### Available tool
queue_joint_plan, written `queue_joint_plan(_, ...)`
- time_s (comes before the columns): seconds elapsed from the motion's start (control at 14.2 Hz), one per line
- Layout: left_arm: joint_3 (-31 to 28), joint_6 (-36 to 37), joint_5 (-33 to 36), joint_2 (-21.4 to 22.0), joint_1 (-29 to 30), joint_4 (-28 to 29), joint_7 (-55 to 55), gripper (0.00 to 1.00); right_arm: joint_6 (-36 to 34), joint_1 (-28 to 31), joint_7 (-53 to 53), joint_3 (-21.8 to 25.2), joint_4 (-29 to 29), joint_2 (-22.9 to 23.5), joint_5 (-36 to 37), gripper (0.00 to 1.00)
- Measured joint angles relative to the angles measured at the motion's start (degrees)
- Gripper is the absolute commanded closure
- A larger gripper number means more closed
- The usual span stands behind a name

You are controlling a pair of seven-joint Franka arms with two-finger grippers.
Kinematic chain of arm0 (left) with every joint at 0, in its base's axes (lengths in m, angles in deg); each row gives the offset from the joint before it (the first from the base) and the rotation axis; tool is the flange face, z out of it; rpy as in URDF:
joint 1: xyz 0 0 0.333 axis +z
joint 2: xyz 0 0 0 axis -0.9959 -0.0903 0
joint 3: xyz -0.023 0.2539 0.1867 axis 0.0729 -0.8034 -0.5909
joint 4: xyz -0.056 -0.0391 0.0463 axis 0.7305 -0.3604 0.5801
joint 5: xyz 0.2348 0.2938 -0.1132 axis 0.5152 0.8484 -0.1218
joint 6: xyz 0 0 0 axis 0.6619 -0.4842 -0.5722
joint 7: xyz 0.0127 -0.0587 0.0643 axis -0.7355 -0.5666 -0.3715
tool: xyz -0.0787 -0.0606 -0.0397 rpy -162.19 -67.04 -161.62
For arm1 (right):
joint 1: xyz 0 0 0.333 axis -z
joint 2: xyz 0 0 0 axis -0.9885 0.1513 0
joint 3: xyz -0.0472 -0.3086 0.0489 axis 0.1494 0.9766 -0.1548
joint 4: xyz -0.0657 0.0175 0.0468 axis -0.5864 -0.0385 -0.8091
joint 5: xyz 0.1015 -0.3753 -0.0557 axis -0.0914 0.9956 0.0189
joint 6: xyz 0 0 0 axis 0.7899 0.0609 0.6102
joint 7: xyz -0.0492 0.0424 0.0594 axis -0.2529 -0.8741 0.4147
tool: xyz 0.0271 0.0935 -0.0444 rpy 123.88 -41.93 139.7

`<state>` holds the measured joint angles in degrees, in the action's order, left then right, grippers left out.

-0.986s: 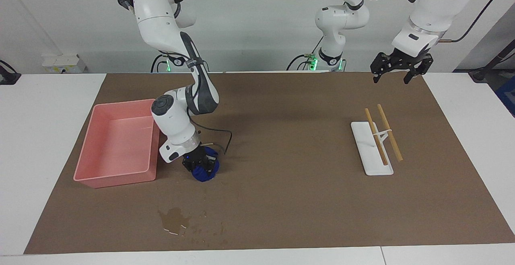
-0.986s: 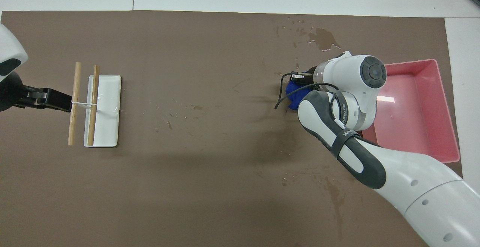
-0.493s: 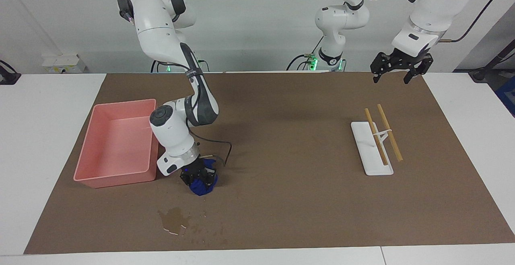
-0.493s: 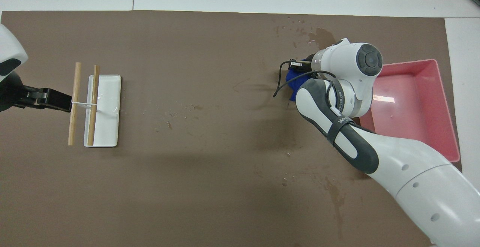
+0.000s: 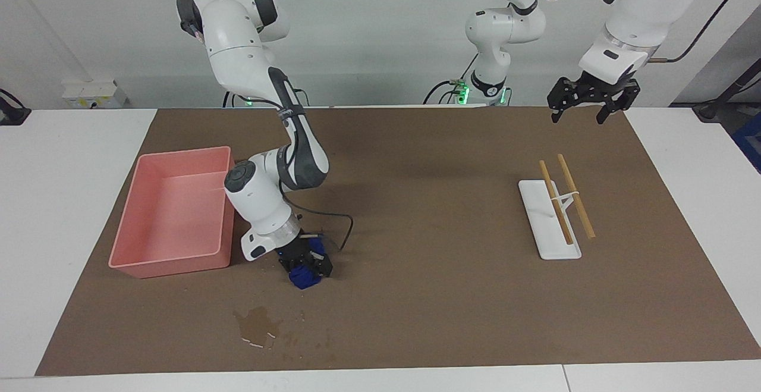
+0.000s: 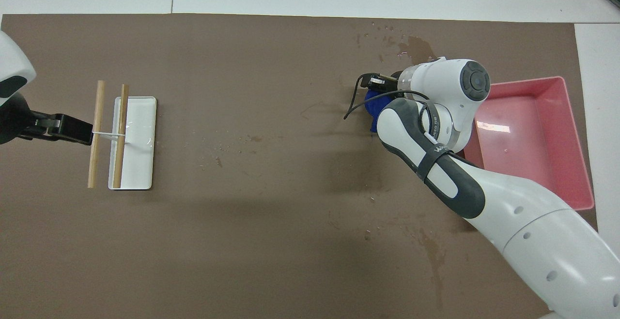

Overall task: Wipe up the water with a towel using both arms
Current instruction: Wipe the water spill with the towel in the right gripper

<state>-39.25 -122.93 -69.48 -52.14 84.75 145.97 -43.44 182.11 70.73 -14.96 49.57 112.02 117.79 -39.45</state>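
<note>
right gripper (image 5: pixel 304 266) is down at the mat (image 5: pixel 416 297), fingers clamped on the blue towel (image 5: pixel 302 276), bunched under it & just beside the pink tray (image 5: pixel 172 258). water (image 5: pixel 309 339) specks lie on the mat farther from the robots than that gripper, next to a glossy blotch (image 5: pixel 257 324). left gripper (image 5: pixel 585 111) waits in the air, fingers spread, over the mat edge near the white tray (image 5: pixel 538 225) w/ two sticks (image 5: pixel 575 197).
</note>
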Motion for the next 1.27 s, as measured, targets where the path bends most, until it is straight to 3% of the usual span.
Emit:
queue_joint_plan(0.28,0.00,0.02,0.00,0.00,0.00,0.00,0.00,0.00,-1.08,-0.76,-4.67,-0.01,-0.02,-0.03,-0.41,1.00)
queue_joint_plan(0.63,0.00,0.03,0.00,0.00,0.00,0.00,0.00,0.00,-8.43,-2.45,-11.90,-0.04,1.43,-1.87,-0.41,1.00)
queue_joint_plan(0.99,0.00,0.04,0.00,0.01,0.00,0.00,0.00,0.00,-8.79,-5.32,-16.73,-0.18,7.94,-6.17,-0.45,1.00)
queue_joint_plan(1.27,0.00,0.05,0.00,0.01,0.00,0.00,0.00,0.00,-10.09,-5.34,-16.77,-0.23,17.43,-13.32,-0.48,1.00)
